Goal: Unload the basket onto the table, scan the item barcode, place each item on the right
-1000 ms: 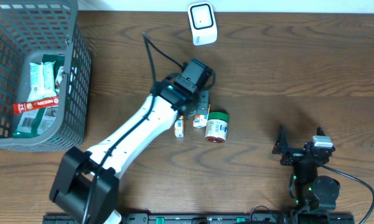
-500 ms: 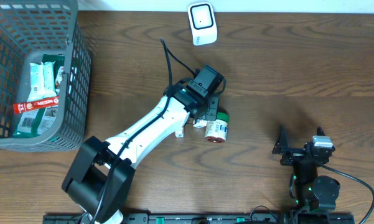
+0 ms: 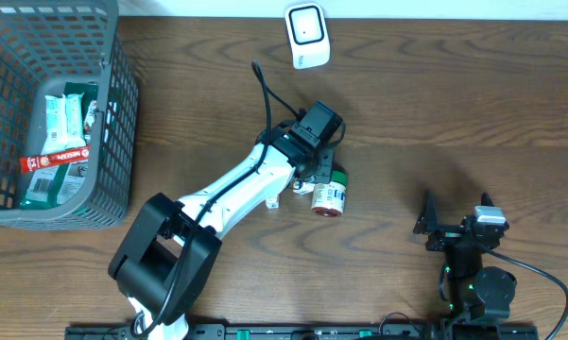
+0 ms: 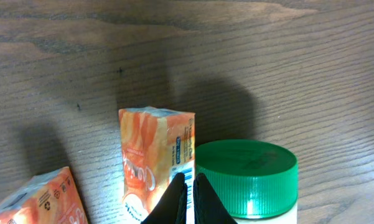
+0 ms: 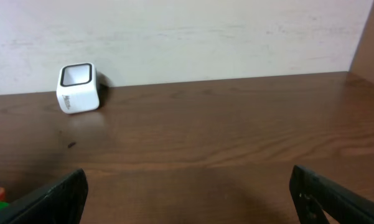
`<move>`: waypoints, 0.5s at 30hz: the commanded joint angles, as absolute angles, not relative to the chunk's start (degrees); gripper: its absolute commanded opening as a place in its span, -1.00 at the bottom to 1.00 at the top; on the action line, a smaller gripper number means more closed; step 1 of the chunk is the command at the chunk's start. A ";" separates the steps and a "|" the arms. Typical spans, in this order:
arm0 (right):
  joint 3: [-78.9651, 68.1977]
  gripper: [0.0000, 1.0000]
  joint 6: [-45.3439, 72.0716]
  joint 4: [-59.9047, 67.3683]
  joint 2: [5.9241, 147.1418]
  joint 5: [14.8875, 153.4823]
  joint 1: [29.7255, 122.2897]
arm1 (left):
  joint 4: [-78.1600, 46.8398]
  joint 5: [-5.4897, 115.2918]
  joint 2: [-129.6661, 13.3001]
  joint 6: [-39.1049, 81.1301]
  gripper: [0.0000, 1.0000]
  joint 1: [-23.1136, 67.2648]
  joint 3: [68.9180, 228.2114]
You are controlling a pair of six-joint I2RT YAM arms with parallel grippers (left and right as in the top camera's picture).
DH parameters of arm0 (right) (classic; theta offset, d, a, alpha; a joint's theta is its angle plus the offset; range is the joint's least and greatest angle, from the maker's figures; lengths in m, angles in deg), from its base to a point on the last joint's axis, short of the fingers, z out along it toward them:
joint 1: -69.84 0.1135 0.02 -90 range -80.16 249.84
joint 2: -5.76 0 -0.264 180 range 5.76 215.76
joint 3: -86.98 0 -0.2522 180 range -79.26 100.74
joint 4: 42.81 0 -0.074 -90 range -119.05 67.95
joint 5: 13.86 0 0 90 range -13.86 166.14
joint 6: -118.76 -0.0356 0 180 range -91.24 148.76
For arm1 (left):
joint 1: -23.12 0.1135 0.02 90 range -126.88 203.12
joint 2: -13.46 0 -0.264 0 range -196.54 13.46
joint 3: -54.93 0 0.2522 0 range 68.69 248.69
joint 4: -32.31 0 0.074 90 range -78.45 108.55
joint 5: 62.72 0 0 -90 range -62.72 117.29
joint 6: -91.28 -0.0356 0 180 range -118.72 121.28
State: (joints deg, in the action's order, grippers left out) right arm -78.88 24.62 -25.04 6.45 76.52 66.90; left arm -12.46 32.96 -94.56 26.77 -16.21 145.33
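- Left wrist: my left end effector, pinched shut, noses between orange carton and green-lidded jar, likely to part them.
- Spread wide, right end effector sits parked.

This looks like a mock shop checkout set up in a robotics lab, not a real store. The shop side shows in a grey plastic shopping basket holding wrapped snack packets, a small white barcode scanner at the far edge, and loose groceries: orange cartons and a green-lidded jar. The lab side shows in a white robot arm and a black robot arm mounted at the near edge of a plain wooden bench, which stands against a bare pale wall.
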 commanded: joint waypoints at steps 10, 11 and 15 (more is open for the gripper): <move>-78.97 0.99 23.88 -24.87 6.14 76.41 66.51 | -12.59 32.59 -94.91 26.84 -0.85 -16.16 144.50; -78.97 0.98 23.88 -24.87 6.14 76.41 66.51 | -12.48 32.59 -94.91 26.84 -0.85 -16.16 144.50; -78.97 0.99 23.88 -24.87 6.14 76.41 66.51 | -12.44 32.63 -94.91 26.86 -0.85 -16.18 144.50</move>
